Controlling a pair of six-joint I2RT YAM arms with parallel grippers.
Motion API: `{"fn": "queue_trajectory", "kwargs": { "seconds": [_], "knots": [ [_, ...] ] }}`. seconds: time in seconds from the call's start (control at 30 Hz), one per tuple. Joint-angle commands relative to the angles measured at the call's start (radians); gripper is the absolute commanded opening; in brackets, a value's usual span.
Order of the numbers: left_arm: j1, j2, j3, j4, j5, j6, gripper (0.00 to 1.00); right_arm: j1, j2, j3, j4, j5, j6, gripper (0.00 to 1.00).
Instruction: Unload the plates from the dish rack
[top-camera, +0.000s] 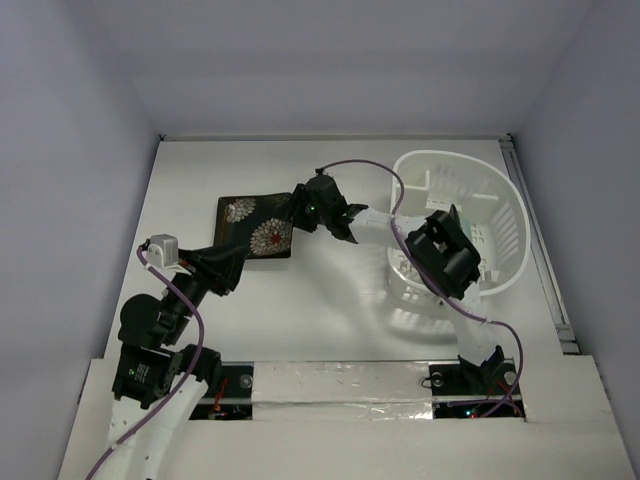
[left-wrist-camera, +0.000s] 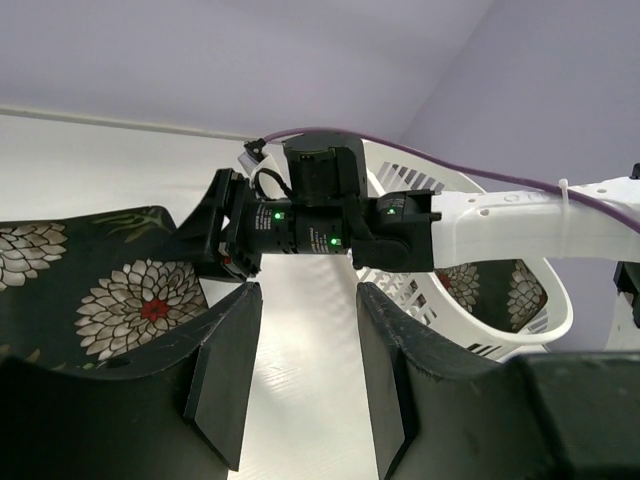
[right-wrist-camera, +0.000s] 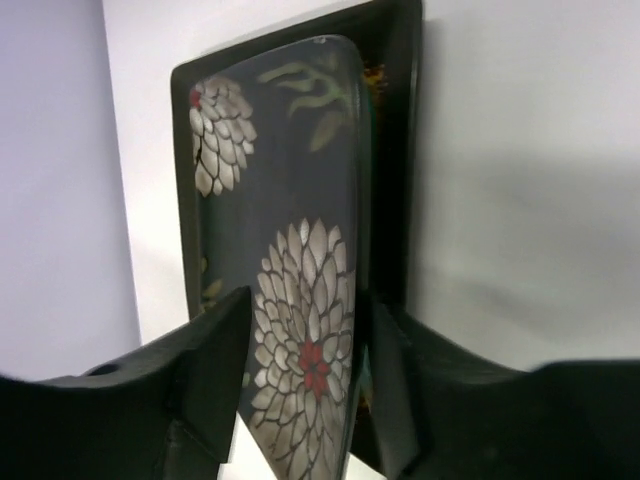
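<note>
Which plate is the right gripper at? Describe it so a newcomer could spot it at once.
Find the big white basket on the right side of the table, then look left of it, where the right gripper reaches. There a square black plate with white, red-centred flowers lies flat on the table; its look-alike is inside the basket.

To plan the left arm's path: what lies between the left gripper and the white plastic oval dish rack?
The right arm's black wrist and white link cross that stretch; the left wrist view shows it.
</note>
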Motion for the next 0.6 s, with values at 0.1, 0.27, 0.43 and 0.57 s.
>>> {"fn": "queue_trajectory", "kwargs": {
  "seconds": [0.1, 0.27, 0.43, 0.57],
  "knots": [
    [0.004, 0.008, 0.011, 0.036, 0.006, -0.004, 0.40, 0.029, -0.045, 0.067, -0.003, 0.053, -0.055, 0.70],
    [0.004, 0.005, 0.011, 0.036, 0.004, -0.004, 0.40, 0.039, -0.065, 0.101, -0.117, 0.151, -0.137, 0.83],
    [0.004, 0.005, 0.011, 0.036, 0.006, -0.004, 0.40, 0.049, -0.073, 0.161, -0.259, 0.257, -0.221, 0.90],
    [0.004, 0.005, 0.011, 0.039, 0.006, -0.002, 0.40, 0.049, -0.061, 0.237, -0.385, 0.333, -0.282, 0.95]
  ]
}}
